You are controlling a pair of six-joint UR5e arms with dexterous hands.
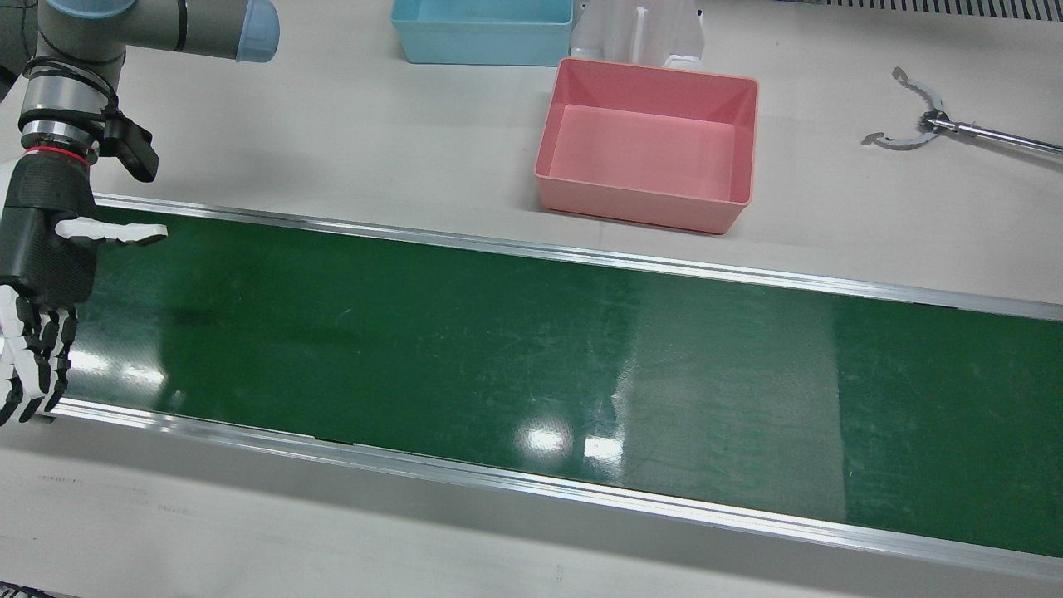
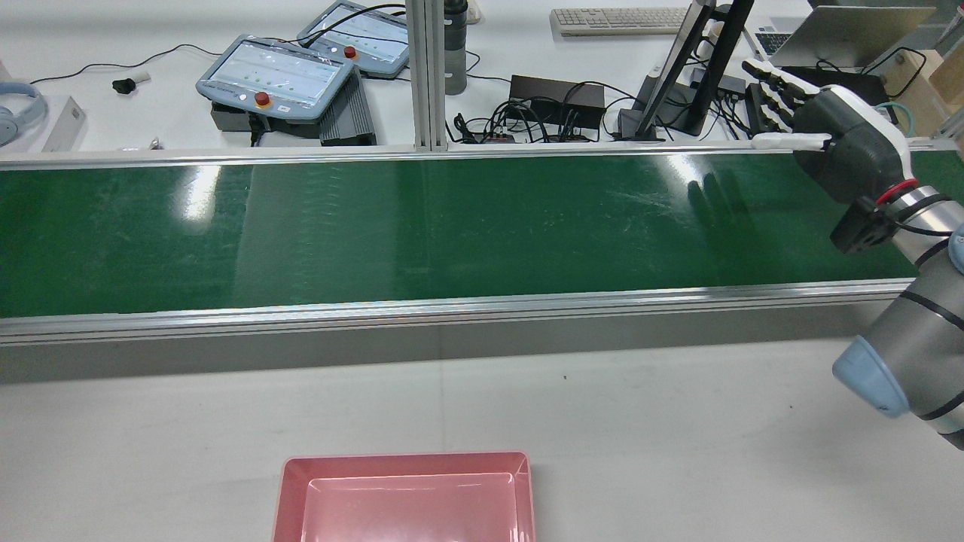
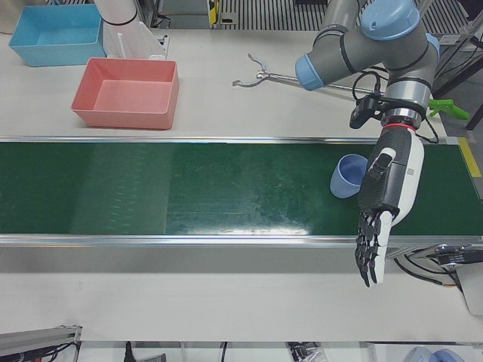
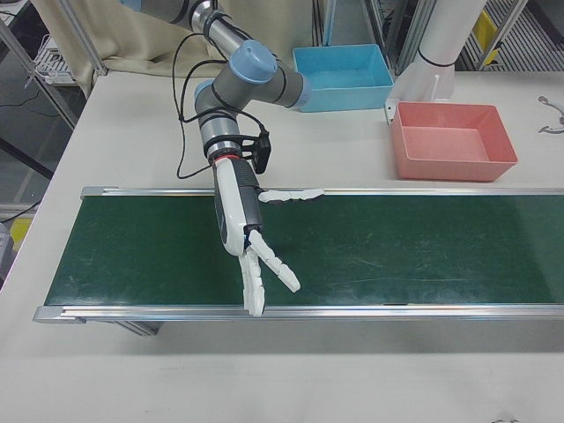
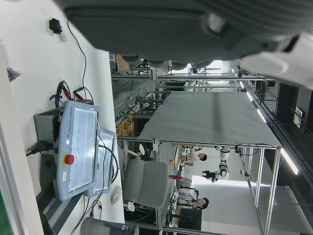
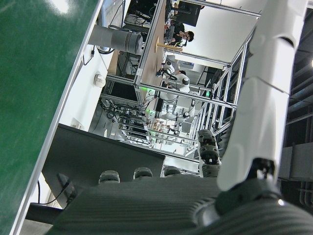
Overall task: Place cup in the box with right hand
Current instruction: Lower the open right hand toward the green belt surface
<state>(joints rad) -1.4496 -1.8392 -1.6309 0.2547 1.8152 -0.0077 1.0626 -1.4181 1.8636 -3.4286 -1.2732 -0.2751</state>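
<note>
The long green conveyor belt [image 3: 189,188] runs side to side across the table. The pink box [image 3: 127,93] sits on the white table beside the belt, at about 10 o'clock in the left-front view, with nothing in it. The left hand [image 3: 385,200] hangs over the belt, fingers spread, holding nothing. The right hand [image 4: 242,229] is also spread wide and holds nothing. The small blue cup [image 3: 349,176] lies tipped on the belt, just beside the left hand, its mouth pointing to about 2 o'clock.
</note>
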